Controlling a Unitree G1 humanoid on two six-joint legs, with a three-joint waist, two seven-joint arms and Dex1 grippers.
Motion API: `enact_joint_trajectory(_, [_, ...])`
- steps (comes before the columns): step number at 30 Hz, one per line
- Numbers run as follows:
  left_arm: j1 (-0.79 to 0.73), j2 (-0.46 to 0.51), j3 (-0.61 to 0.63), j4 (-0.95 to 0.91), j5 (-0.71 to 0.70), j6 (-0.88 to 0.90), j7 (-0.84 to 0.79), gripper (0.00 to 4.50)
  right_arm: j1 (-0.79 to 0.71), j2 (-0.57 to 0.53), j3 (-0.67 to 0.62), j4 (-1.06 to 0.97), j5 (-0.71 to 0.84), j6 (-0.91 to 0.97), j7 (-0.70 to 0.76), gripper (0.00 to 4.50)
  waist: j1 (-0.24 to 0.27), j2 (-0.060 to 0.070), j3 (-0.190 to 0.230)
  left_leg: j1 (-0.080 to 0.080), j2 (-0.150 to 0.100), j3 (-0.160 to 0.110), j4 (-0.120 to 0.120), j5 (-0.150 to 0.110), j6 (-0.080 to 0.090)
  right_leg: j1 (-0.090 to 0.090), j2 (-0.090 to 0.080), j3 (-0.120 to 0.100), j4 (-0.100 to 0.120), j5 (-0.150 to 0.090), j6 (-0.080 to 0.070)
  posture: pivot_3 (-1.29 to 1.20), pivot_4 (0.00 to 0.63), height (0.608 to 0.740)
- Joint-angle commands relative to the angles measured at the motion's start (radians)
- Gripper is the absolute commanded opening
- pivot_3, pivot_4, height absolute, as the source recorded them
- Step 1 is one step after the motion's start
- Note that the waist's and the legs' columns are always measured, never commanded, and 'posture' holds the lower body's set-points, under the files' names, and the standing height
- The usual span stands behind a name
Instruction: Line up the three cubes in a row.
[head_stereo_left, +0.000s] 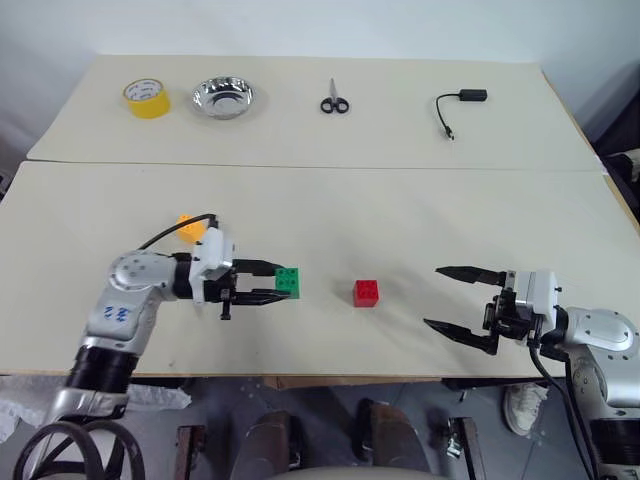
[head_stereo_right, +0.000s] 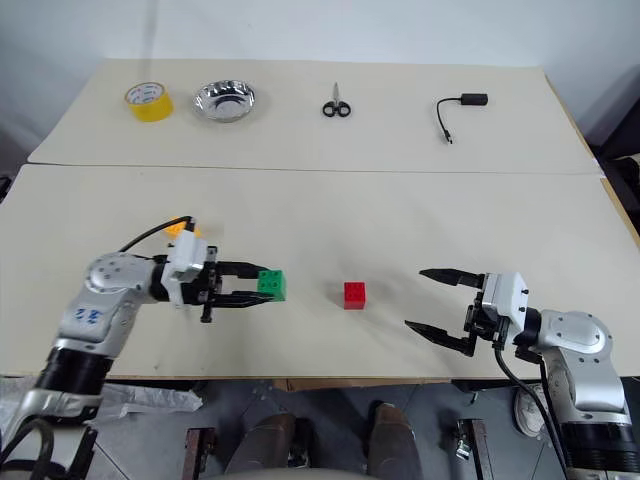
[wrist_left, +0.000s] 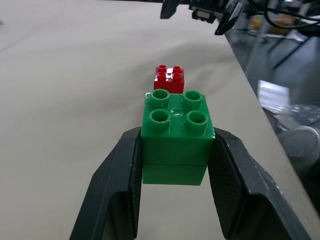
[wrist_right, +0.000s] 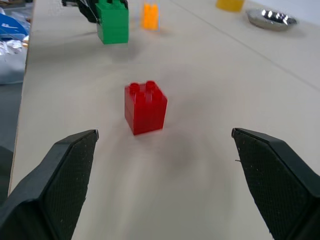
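Green cube (wrist_left: 176, 131) upright, studs up, clamped in left hand (head_stereo_left: 268, 282)

Cube in left tool (head_stereo_left: 268, 281), 2nd cube (head_stereo_left: 366, 292) right, 3rd (head_stereo_left: 188, 228) behind-left.

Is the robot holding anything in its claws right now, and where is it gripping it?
The left gripper holds the green cube, its two fingers pressed against opposite side faces, studs facing up. The right gripper is open and holds nothing.

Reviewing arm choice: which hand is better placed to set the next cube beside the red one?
Left: the left hand already grips the green cube, near the red cube. The right hand is open, empty.
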Motion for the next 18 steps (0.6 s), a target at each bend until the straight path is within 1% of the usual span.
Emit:
enact_joint_trajectory(1, [-0.058,-0.05,-0.056,0.115,0.066,-0.07,-0.049,1.48,0.024,0.005,-0.029,-0.062,0.01,-0.022,-0.032,4.5,0.0,0.0,0.0,0.0,0.0,0.0,0.001,0.0,0.0,0.0,0.0,0.0,0.0,0.0,0.0,0.0,0.15,0.74])
enact_joint_trajectory(5, [-0.1,-0.095,-0.063,0.209,0.104,-0.13,-0.056,1.48,0.053,0.017,-0.024,-0.091,0.008,-0.027,-0.058,4.5,0.002,-0.001,0.001,0.0,0.0,0.0,0.001,0.0,0.0,0.0,0.0,0.0,0.0,0.0,0.0,0.0,0.15,0.74])
enact_joint_trajectory(11, [-0.114,-0.129,-0.06,0.277,0.129,-0.18,-0.053,1.48,0.084,0.025,-0.017,-0.107,0.01,-0.03,-0.073,4.5,0.006,-0.001,0.001,0.0,0.002,-0.001,0.002,0.0,0.001,0.0,-0.002,0.0,0.001,0.0,0.0,0.0,0.15,0.74])
enact_joint_trajectory(15, [-0.112,-0.136,-0.07,0.281,0.137,-0.172,-0.071,1.48,0.082,0.026,-0.006,-0.108,0.012,-0.025,-0.07,4.5,0.015,-0.001,0.001,0.0,0.002,-0.001,0.003,0.001,0.002,0.001,-0.003,0.0,0.001,0.001,0.001,0.0,0.15,0.74])
enact_joint_trajectory(16, [-0.117,-0.141,-0.059,0.286,0.144,-0.187,-0.041,1.48,0.078,0.026,-0.002,-0.107,0.014,-0.023,-0.068,4.5,0.016,-0.001,0.0,0.0,0.002,-0.001,0.003,0.001,0.002,0.001,-0.003,0.0,0.001,0.001,0.001,0.0,0.15,0.74])
enact_joint_trajectory(17, [-0.121,-0.145,-0.049,0.29,0.15,-0.199,-0.019,2.22,0.075,0.026,0.0,-0.106,0.015,-0.022,-0.066,4.5,0.017,-0.001,0.001,0.0,0.003,-0.001,0.003,0.001,0.002,0.001,-0.003,0.0,0.001,0.001,0.001,0.0,0.15,0.74])
enact_joint_trajectory(18, [-0.121,-0.145,-0.032,0.283,0.145,-0.196,0.003,2.47,0.071,0.025,0.004,-0.104,0.016,-0.021,-0.063,4.5,0.018,-0.001,0.001,0.0,0.003,-0.001,0.003,0.001,0.002,0.001,-0.003,0.0,0.001,0.001,0.001,0.0,0.15,0.74])
